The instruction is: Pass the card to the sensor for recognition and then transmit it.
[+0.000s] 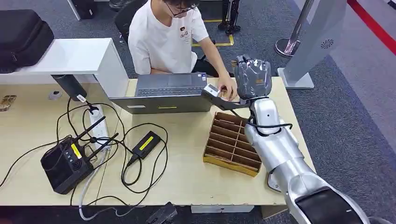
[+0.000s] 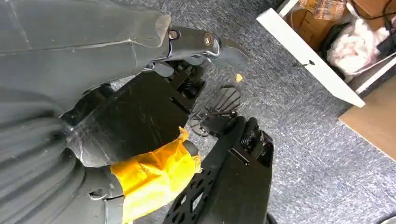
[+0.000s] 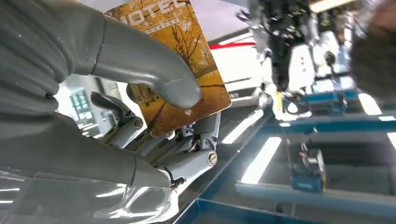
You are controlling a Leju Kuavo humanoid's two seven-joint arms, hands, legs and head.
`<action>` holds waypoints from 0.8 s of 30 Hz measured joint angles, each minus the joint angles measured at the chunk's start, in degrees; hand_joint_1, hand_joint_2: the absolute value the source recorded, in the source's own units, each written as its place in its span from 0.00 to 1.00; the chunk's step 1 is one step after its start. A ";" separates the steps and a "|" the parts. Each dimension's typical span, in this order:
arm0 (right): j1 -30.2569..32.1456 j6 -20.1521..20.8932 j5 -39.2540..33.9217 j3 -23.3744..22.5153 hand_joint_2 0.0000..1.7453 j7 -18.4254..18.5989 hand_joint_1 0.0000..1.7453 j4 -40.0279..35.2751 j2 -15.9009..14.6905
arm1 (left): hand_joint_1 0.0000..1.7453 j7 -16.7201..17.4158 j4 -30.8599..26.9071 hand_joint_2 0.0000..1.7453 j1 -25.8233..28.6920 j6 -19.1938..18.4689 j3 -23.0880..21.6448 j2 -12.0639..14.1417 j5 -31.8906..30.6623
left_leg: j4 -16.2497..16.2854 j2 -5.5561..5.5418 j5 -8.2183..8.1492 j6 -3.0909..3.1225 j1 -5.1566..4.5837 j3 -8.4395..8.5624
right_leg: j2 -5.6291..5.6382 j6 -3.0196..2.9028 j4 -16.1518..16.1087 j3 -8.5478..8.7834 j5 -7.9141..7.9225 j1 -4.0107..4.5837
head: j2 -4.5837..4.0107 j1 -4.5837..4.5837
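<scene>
The right hand (image 1: 252,78) is raised over the far right part of the table (image 1: 187,182), its back to the head camera. It pinches the card (image 3: 180,60) — thumb (image 3: 154,77) pressed on the printed yellow face, the other fingers (image 3: 187,149) curled behind it. The card carries an autumn-tree picture and pale lettering along one edge.

Just beside the hand, a small grey wrist camera on a bracket fixed to the arm sits by the right corner of the laptop (image 1: 166,93). A person (image 1: 166,37) in a white shirt sits beyond the far edge, with one hand (image 1: 228,89) resting next to the wrist camera and close to the robot's hand.

A brown divided tray (image 1: 232,143) sits near the right edge, under the silver forearm. Toward the left lie a black router (image 1: 65,163), a power strip (image 1: 95,123) and a black adapter (image 1: 146,143) amid looped cables.

The left hand (image 2: 116,116) hangs over grey carpet — whether its fingers are spread or curled, I cannot tell. Yellow tape (image 2: 156,175) wraps one part of it.
</scene>
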 joint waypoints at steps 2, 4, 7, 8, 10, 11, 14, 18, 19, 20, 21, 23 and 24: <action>-0.36 0.00 0.46 -0.29 1.00 0.31 1.00 1.19 0.15 | 0.00 0.11 0.22 1.00 -0.11 -0.02 0.02 -0.13 0.00 | 0.00 0.00 0.00 0.00 0.00 0.00 | 0.00 0.00 0.00 0.00 0.00 0.00 | 0.00 0.00; -0.74 0.00 1.44 -0.72 1.00 0.98 1.00 2.54 0.28 | 0.00 0.22 0.59 1.00 -0.30 -0.11 0.13 -0.24 -0.33 | 0.00 -0.01 0.02 0.00 0.00 0.00 | -0.02 0.00 0.00 -0.01 0.01 0.00 | 0.00 0.00; -1.09 0.00 2.54 -1.42 1.00 2.06 1.00 4.25 0.66 | 0.00 0.37 0.68 1.00 -0.47 -0.29 0.37 -0.26 -0.96 | -0.01 -0.01 0.09 -0.03 0.00 0.00 | -0.02 -0.02 0.00 -0.01 0.09 0.00 | 0.00 -0.02; -1.14 0.00 2.67 -1.66 1.00 2.19 1.00 4.71 0.72 | 0.00 0.44 0.81 1.00 -0.58 -0.44 0.41 -0.28 -1.09 | 0.00 -0.02 0.11 -0.06 0.00 -0.01 | -0.02 -0.01 0.00 -0.01 0.10 0.00 | 0.00 -0.02; -1.17 0.00 2.76 -2.34 1.00 2.27 1.00 5.51 0.90 | 0.00 0.64 0.94 1.00 -0.70 -0.61 0.48 -0.31 -1.44 | 0.00 -0.03 0.13 -0.03 0.00 -0.01 | -0.04 0.01 0.00 -0.01 0.13 0.00 | 0.00 -0.02; -1.17 -0.02 2.76 -2.64 1.00 2.27 1.00 5.90 0.96 | 0.00 0.79 1.00 1.00 -0.77 -0.68 0.54 -0.31 -1.68 | 0.00 -0.03 0.14 -0.03 0.00 -0.01 | -0.04 0.00 0.00 -0.01 0.16 0.00 | 0.00 -0.02; -1.22 -0.02 3.37 -3.35 1.00 2.38 1.00 6.80 0.96 | 0.00 0.92 1.16 1.00 -0.94 -1.03 0.74 -0.31 -2.12 | 0.00 -0.03 0.19 0.01 0.00 -0.03 | -0.04 0.00 -0.01 -0.01 0.20 0.00 | 0.00 0.00; -1.72 -0.02 4.22 -3.91 1.00 3.02 1.00 8.01 0.98 | 0.00 0.96 1.38 1.00 -1.08 -1.27 1.07 -0.33 -2.65 | 0.00 -0.02 0.23 0.05 0.00 -0.03 | -0.04 0.03 -0.01 -0.01 0.23 0.00 | 0.00 -0.02; -1.91 -0.02 4.66 -3.98 1.00 3.39 1.00 8.44 1.03 | 0.00 0.96 1.44 1.00 -1.11 -1.27 1.11 -0.33 -2.80 | 0.00 -0.02 0.24 0.06 0.00 -0.03 | -0.04 0.03 -0.01 -0.01 0.25 0.00 | 0.00 -0.02; -2.18 -0.02 5.18 -4.02 1.00 3.76 1.00 9.03 1.11 | 0.00 1.01 1.47 1.00 -1.13 -1.42 1.20 -0.33 -2.97 | 0.00 -0.02 0.26 0.03 0.00 -0.03 | -0.03 0.02 -0.01 -0.02 0.26 0.00 | 0.00 0.00; -2.50 -0.04 5.71 -4.02 1.00 4.26 1.00 9.54 1.16 | 0.00 1.05 1.51 1.00 -1.19 -1.64 1.29 -0.33 -3.15 | 0.00 -0.02 0.26 0.03 0.00 -0.03 | -0.03 0.00 -0.01 -0.02 0.28 0.00 | 0.00 -0.02; -3.26 -0.04 6.30 -4.02 1.00 4.77 1.00 10.48 1.38 | 0.00 1.09 1.62 1.00 -1.28 -1.79 1.33 -0.33 -3.26 | 0.00 -0.02 0.27 0.02 0.00 -0.02 | -0.03 0.00 -0.01 -0.03 0.28 0.00 | 0.00 -0.02; -3.56 -0.04 6.43 -4.02 1.00 4.92 1.00 10.82 1.46 | 0.00 1.09 1.71 1.00 -1.30 -1.79 1.36 -0.35 -3.28 | 0.00 -0.02 0.28 0.01 0.00 -0.02 | -0.03 0.00 -0.01 -0.03 0.28 0.00 | 0.00 -0.02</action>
